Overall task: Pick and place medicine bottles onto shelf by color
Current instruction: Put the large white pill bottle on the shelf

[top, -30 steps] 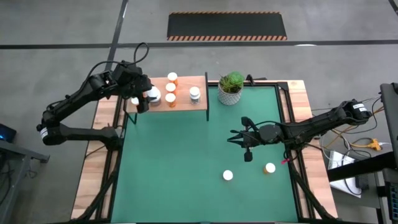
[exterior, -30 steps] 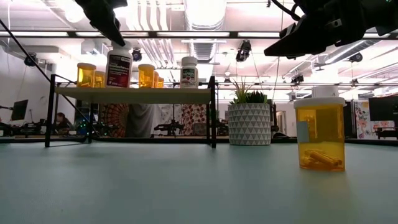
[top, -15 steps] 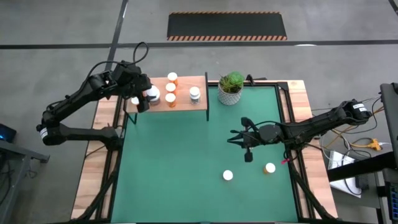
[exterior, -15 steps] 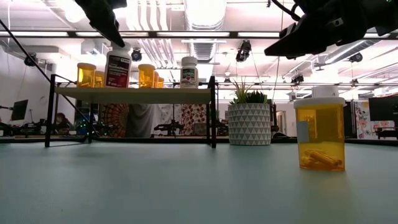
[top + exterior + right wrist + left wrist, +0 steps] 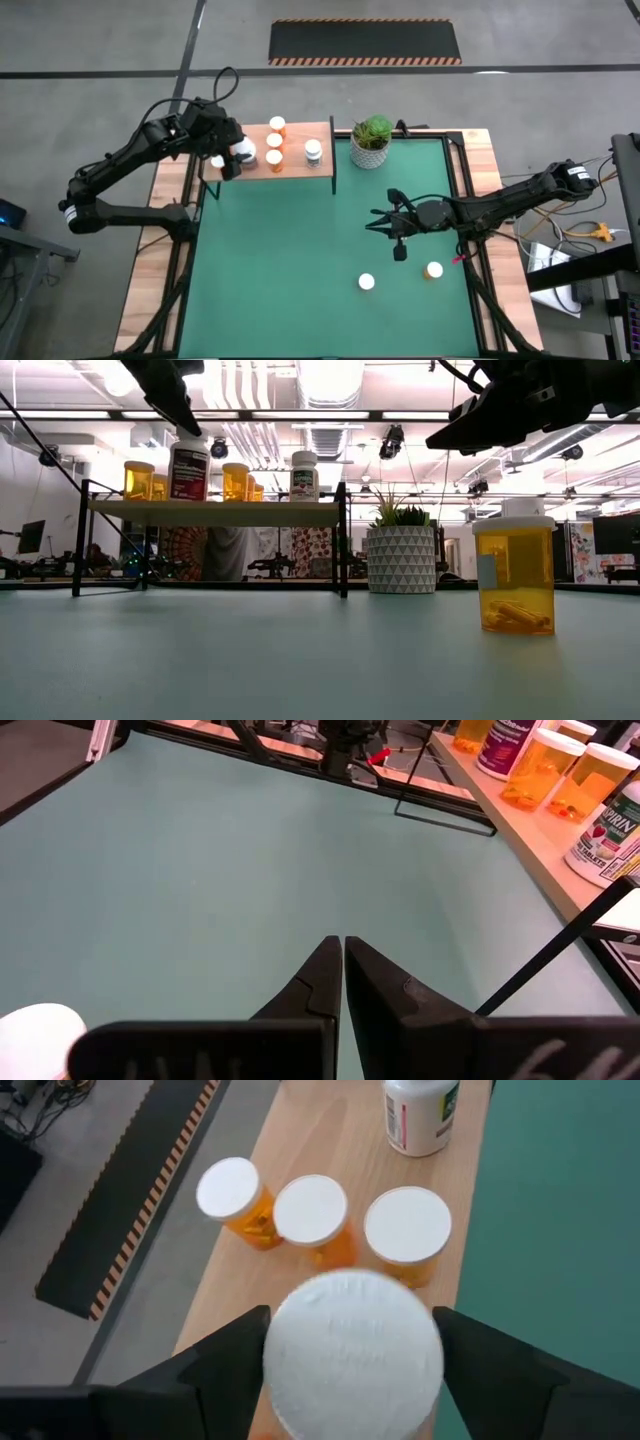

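Note:
The shelf (image 5: pixel 300 168) stands at the mat's far left. On it are three orange medicine bottles (image 5: pixel 274 141), a small white one (image 5: pixel 313 151) and a larger white-capped one (image 5: pixel 248 153). My left gripper (image 5: pixel 352 1355) hovers open over the large bottle, one finger on each side of its cap (image 5: pixel 350 1340). My right gripper (image 5: pixel 374 223) hangs shut and empty above the mat's right half. Two more bottles stand on the mat, a white-capped one (image 5: pixel 367 282) and an orange one (image 5: pixel 433 270). My left gripper comes at the large bottle's cap (image 5: pixel 300 1380) slanting down from the table's left. I cannot tell whether the fingers touch it. In the low view the fingertip (image 5: pixel 188 420) ends just above the cap (image 5: pixel 190 446). The bottle stands upright on the shelf board.
A potted green plant (image 5: pixel 371 140) stands just right of the shelf. The shelf's black posts (image 5: pixel 332 150) rise at its corners. Another orange bottle (image 5: pixel 138 480) sits at the shelf's left end. The green mat (image 5: pixel 300 260) lies bare in the middle and on the left.

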{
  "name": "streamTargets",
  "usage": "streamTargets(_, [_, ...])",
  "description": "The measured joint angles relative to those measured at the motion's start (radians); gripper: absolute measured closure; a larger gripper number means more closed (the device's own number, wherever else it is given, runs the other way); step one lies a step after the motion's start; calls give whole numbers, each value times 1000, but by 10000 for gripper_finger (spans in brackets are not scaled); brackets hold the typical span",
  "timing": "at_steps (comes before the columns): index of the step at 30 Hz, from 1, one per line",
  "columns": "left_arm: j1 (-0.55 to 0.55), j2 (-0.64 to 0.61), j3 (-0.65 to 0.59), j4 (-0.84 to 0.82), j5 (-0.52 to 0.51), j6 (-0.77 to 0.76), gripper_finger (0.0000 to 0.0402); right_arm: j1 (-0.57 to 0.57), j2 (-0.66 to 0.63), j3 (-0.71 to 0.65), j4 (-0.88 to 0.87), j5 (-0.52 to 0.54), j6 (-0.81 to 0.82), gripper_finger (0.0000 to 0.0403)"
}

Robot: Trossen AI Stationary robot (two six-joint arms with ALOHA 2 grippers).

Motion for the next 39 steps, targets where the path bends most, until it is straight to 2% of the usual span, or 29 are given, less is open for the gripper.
streamTargets(7, [0, 0, 0, 1, -15, 27, 110, 0, 0, 0, 0, 0, 0, 392])
streamTargets(21, [-3, -5, 108, 2, -17, 106, 117, 0, 0, 0, -3, 0, -3, 392])
streamTargets(25, [-4, -22, 106, 2, -29, 138, 161, 0, 0, 0, -3, 1, -6, 392])
streamTargets(28, [-4, -37, 92, -10, -55, 142, 215, 0, 0, 0, -4, 1, -5, 392])
streamTargets(34, [-4, -40, 77, -14, -43, 134, 321, 0, 0, 0, -3, 1, -8, 392])
streamTargets(39, [-3, -31, 68, -46, -42, 136, 376, 0, 0, 0, -4, 1, -7, 392])
